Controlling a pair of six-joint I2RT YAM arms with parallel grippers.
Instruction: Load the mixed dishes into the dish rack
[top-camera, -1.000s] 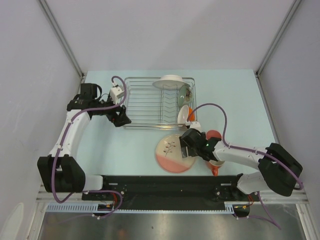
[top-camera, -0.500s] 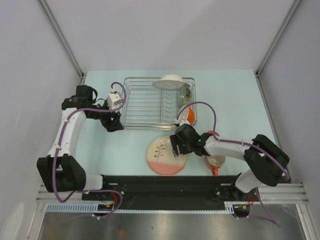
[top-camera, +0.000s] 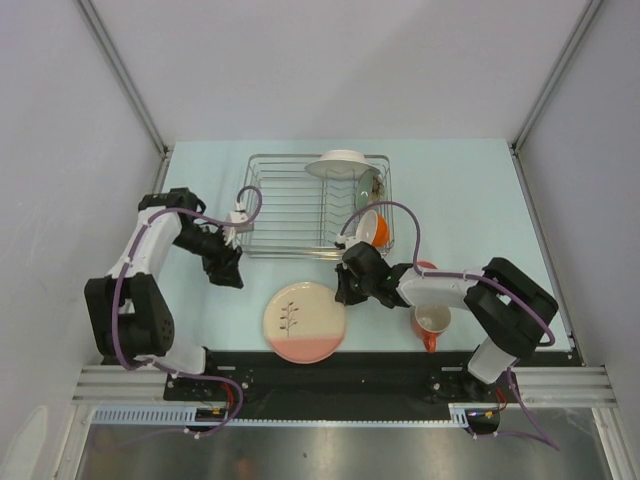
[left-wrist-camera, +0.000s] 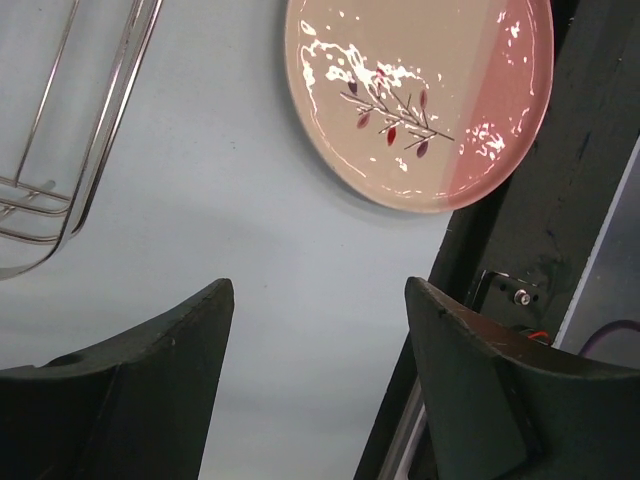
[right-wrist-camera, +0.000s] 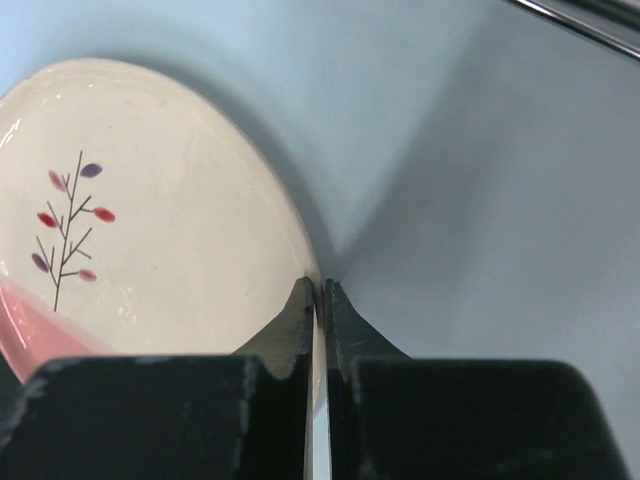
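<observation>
The pale blue worktop (top-camera: 470, 200) fills the floor of a booth with plain grey walls (top-camera: 330, 70), and a black rail (top-camera: 330, 365) runs along its near edge

The dish rack (top-camera: 285, 253) of thin silver wire stands at the far middle of the worktop. A white dish (top-camera: 342, 163) sits on the rack's far rim, and a small orange bowl (top-camera: 372, 228) leans on edge inside the rack's right end

The cream plate (top-camera: 305, 322) with its salmon segment and dark sprig lies flat on the worktop, outside the rack and just in front of its near rim, about level with the rack's middle. The orange mug (top-camera: 432, 322) stands upright on the worktop off the rack's near right corner, well apart from the plate

The right claw (top-camera: 345, 290) is low in front of the rack's near rim, at the plate's right edge. In the right wrist view the plate (right-wrist-camera: 150, 250) curves straight into the right claw (right-wrist-camera: 318, 300); its fingers are drawn almost together, with only a thin pale sliver of rim between them, so it is pinching the plate's edge

The left claw (top-camera: 228, 270) hangs off the rack's near left corner. From the left wrist its fingers (left-wrist-camera: 318, 290) are spread wide over bare worktop and grip nothing, touching neither the rack's rounded corner (left-wrist-camera: 60, 215) nor the plate (left-wrist-camera: 420, 100) ahead of them
</observation>
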